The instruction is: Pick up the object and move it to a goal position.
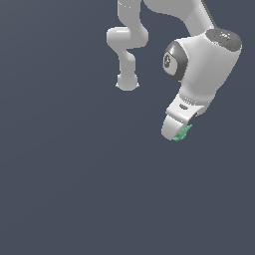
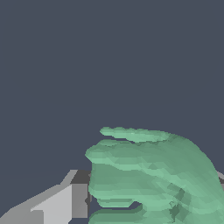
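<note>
The gripper [image 1: 175, 133] was closed on the mint-green object [image 1: 183, 132] — a rounded, pronged lump at its tip, probably light and rigid — best pinched across its thicker middle.

From the exterior view we look down, well back, on part of the Panda arm [image 1: 199, 55] above plain grey ground. Our wrist view sits close behind the gripper [image 1: 175, 133]; both views share the mint-green lump [image 1: 183, 133] [image 2: 153, 179].
</note>
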Motion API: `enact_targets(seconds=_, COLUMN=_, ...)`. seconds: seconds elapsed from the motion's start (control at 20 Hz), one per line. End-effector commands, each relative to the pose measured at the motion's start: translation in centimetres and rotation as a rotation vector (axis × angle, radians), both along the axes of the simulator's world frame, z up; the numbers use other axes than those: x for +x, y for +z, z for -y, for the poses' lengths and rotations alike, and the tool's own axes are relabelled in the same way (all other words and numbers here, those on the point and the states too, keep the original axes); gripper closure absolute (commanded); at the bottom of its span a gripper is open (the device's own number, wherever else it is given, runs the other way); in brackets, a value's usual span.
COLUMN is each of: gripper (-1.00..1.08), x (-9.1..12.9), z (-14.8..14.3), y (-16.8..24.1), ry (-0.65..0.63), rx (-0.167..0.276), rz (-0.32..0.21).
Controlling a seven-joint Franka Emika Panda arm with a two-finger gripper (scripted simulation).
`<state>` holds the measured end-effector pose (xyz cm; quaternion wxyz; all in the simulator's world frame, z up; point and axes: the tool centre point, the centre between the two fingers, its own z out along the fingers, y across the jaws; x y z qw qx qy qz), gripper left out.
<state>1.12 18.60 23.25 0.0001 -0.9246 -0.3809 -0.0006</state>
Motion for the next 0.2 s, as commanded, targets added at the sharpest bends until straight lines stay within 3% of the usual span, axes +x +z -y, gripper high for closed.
enact_targets(seconds=0.0, gripper=1.08, x=0.04, z=0.03, y=-0.06, ry=-0.001, rx=0.0, rz=-0.001)
enact_targets(seconds=0.15, gripper=1.08, x=0.07, z=0.13, y=-0.31, ry=-0.001, rx=0.0, rz=-0.001)
